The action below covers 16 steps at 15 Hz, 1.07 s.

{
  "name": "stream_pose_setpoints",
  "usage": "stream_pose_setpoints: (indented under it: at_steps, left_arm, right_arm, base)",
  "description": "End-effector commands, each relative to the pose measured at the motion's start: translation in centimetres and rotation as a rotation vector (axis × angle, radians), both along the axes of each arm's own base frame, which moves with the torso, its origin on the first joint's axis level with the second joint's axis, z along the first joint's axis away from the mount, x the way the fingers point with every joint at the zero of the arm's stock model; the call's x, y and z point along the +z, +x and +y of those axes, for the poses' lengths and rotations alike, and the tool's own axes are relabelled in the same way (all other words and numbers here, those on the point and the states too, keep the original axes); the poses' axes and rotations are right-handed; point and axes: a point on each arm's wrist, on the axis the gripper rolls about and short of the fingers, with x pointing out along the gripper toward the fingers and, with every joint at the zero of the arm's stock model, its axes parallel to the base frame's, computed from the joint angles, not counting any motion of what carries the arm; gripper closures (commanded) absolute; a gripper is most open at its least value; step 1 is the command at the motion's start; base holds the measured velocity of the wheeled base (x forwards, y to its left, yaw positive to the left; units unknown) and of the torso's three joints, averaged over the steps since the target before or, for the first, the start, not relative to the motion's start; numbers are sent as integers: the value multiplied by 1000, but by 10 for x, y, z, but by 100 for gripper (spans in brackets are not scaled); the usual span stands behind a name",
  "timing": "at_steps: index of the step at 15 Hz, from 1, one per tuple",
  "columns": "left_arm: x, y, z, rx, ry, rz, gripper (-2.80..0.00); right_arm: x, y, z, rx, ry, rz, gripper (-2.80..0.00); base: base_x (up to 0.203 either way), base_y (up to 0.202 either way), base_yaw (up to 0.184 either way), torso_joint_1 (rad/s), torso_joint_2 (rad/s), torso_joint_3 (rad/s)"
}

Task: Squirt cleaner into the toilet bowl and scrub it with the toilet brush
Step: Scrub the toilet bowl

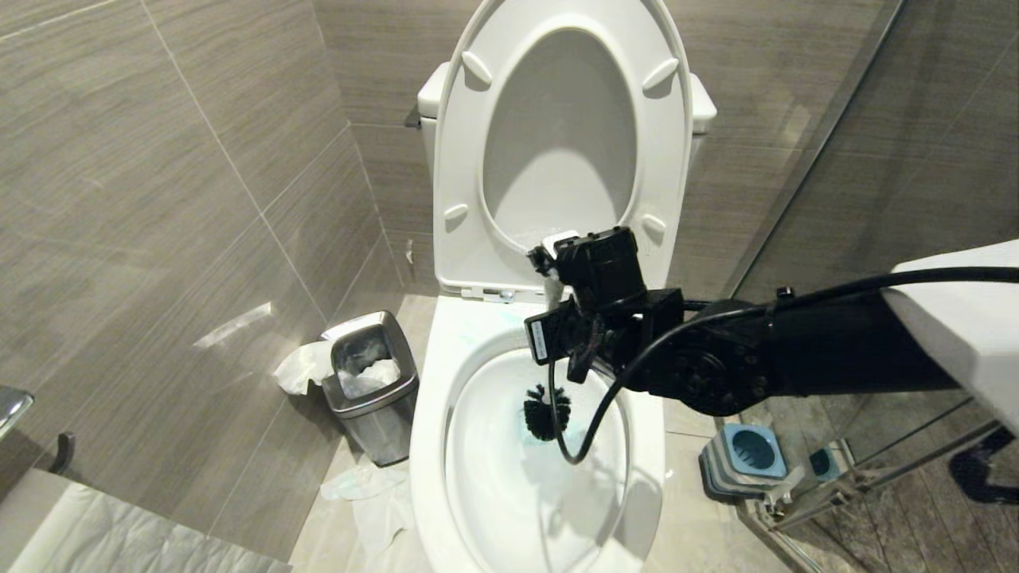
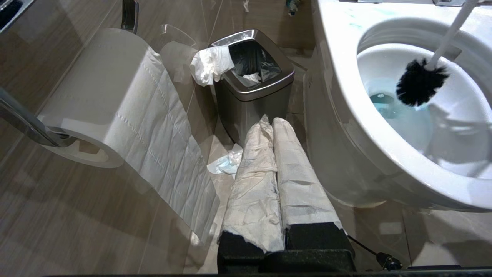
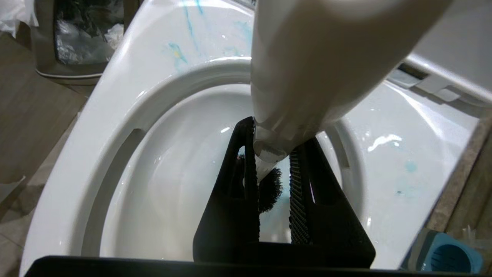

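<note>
Your right gripper (image 3: pixel 271 181) is clamped on the white handle of the toilet brush (image 1: pixel 547 410), the two black fingers pressed against either side of the stick, with the black bristle head hanging beyond the fingertips and down inside the toilet bowl (image 1: pixel 434 446). The head sits just above the blue-tinted water at the bottom of the basin, so the cleaner looks to be in already and you are on the scrubbing step. Your left gripper (image 2: pixel 273 127) is parked low beside the bowl, its paper-wrapped fingers pressed together on nothing, pointing toward the steel bin (image 2: pixel 253 84). Watch the grip: the handle is slim and smooth, and a hard push against the ceramic could twist it between the jaws or slide it out. The cable looping below the right wrist hangs over the open basin and could dip or snag on the rim. A quick sweep may also flick blue water onto the rim, where streaks already show, or toward the brush holder (image 1: pixel 748 458) on the floor.
</note>
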Motion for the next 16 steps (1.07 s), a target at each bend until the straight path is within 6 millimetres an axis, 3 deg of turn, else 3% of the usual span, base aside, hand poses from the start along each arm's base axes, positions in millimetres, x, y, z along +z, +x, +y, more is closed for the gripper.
stream_pose_setpoints:
  at_steps: [1, 3, 6, 8, 13, 16]
  left_arm:
    - [0, 0, 0, -1, 0, 2, 0]
    - [0, 0, 0, 0, 0, 2, 0]
    - [0, 0, 0, 0, 0, 2, 0]
    - [0, 0, 0, -1, 0, 2, 0]
    - [0, 0, 0, -1, 0, 2, 0]
    - [0, 0, 0, -1, 0, 2, 0]
  right_arm:
    - [-37, 17, 15, -3, -37, 43, 0]
    - [-48, 25, 22, -4, -42, 48, 0]
    - [-42, 30, 26, -5, -22, 23, 0]
    - [-22, 26, 24, -2, 5, -8, 0]
    - [60, -6, 0, 8, 94, -115, 0]
    - [62, -10, -2, 12, 86, -105, 0]
  base:
    - [0, 0, 0, 0, 0, 0]
    - [0, 0, 0, 0, 0, 0]
    - [0, 0, 0, 0, 0, 0]
    - [0, 0, 0, 0, 0, 0]
    - [0, 0, 0, 0, 0, 0]
    - [0, 0, 0, 0, 0, 0]
